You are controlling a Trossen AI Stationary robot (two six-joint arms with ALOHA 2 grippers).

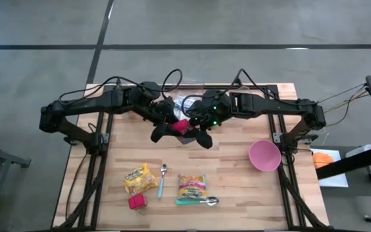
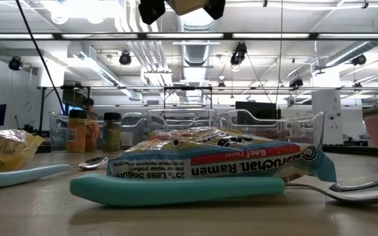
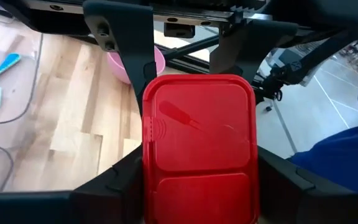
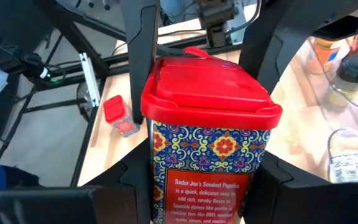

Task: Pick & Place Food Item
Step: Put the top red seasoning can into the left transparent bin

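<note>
A red-lidded spice tin [image 4: 209, 146], upright, is clamped between both claws, right claw [image 4: 207, 43] and left claw [image 3: 197, 37], above the tabletop [image 1: 237, 187].

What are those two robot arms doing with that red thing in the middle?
Both arms meet over the middle of the wooden table. The right gripper is closed on a patterned paprika tin with a red lid, and the left gripper sits around the tin's red lid, so it looks like a hand-over. On the table lie a pink bowl, two noodle packets, two spoons and a small red-capped jar.
</note>
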